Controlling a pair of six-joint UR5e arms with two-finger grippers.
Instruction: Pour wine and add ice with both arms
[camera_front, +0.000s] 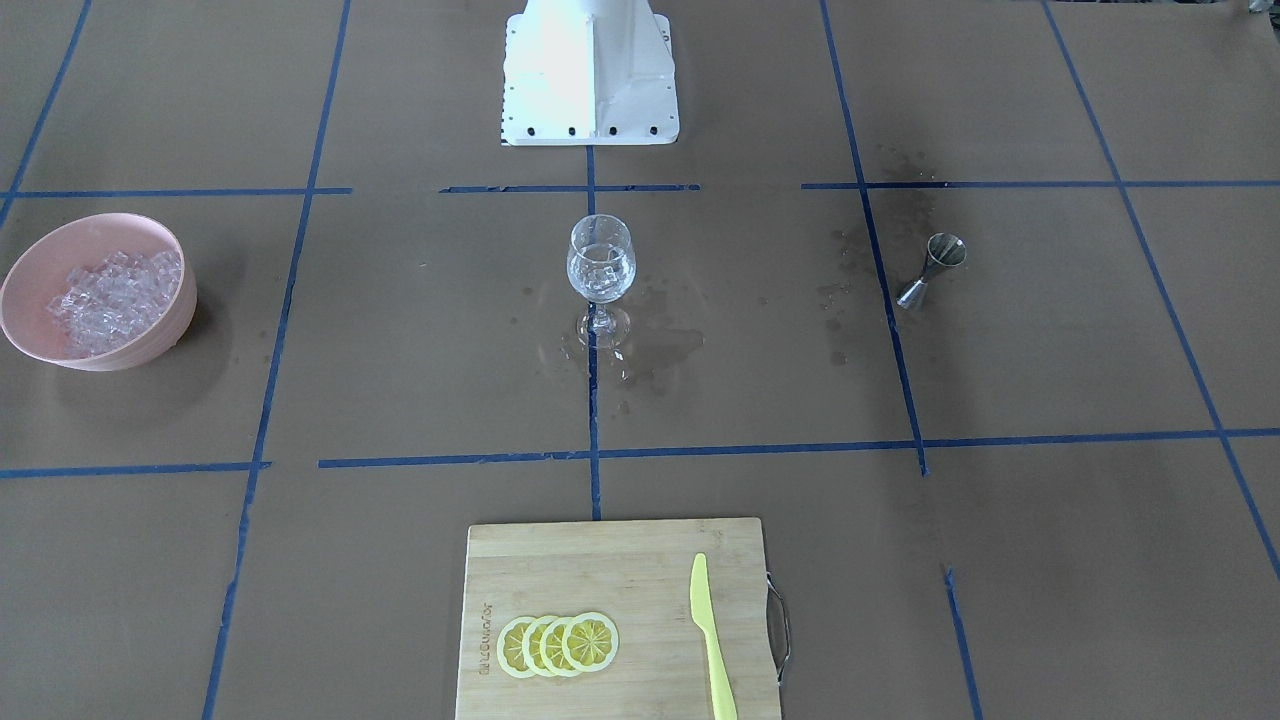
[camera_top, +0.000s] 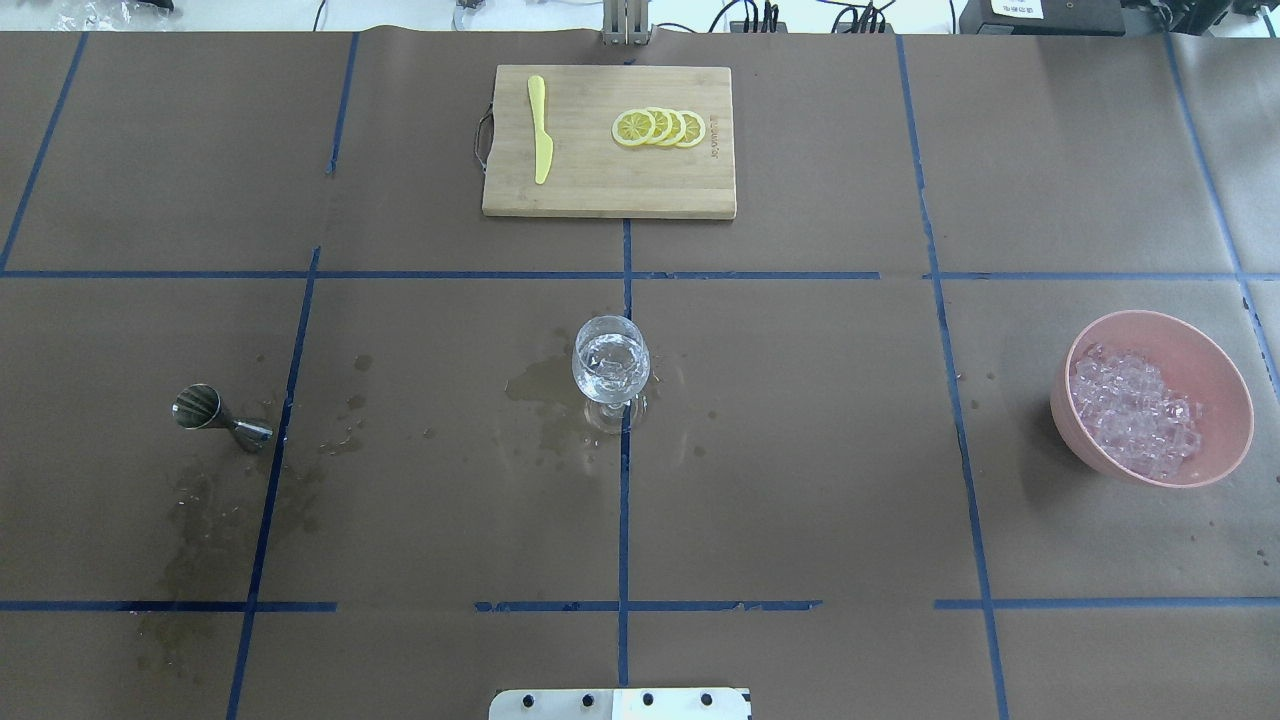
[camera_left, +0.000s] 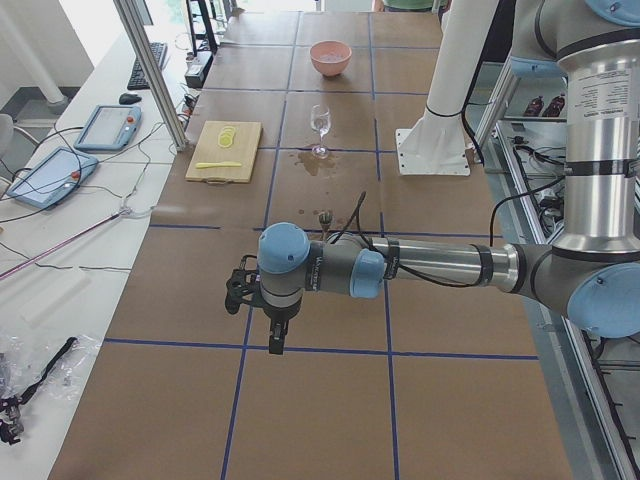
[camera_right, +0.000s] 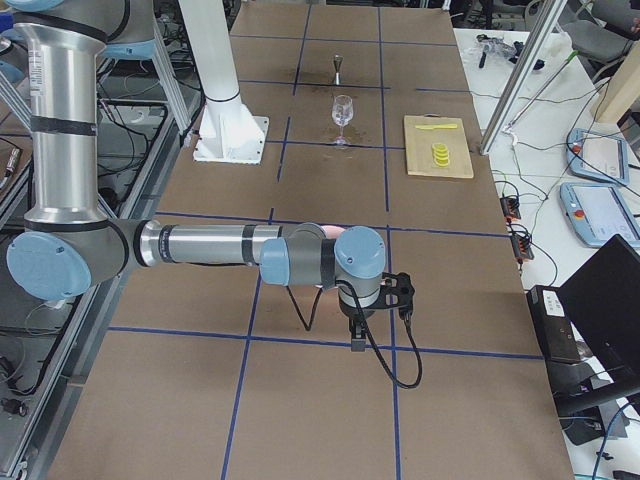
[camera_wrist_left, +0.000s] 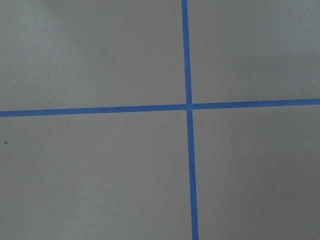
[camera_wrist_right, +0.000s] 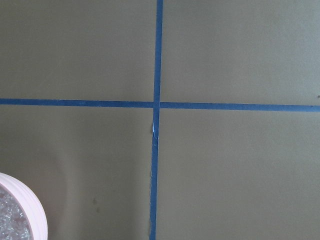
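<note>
A stemmed wine glass (camera_front: 601, 260) stands at the table's middle, also in the overhead view (camera_top: 611, 362). It holds a few clear ice cubes and what looks like a little clear wine. A pink bowl (camera_front: 150, 345) heaped with ice (camera_front: 115, 295) sits on my right side (camera_top: 1160, 318). A steel jigger (camera_top: 215, 415) stands on my left side. My left gripper (camera_left: 238, 292) hovers over bare table far from the glass, and I cannot tell if it is open. My right gripper (camera_right: 403, 290) hovers near the bowl, its state also unclear.
A bamboo cutting board (camera_top: 608, 185) at the far edge carries lemon slices (camera_top: 660, 128) and a yellow knife (camera_top: 540, 130). Wet patches (camera_top: 545, 385) lie around the glass and near the jigger. The white pedestal (camera_front: 590, 75) stands at my base. The bowl's rim (camera_wrist_right: 35, 215) shows in the right wrist view.
</note>
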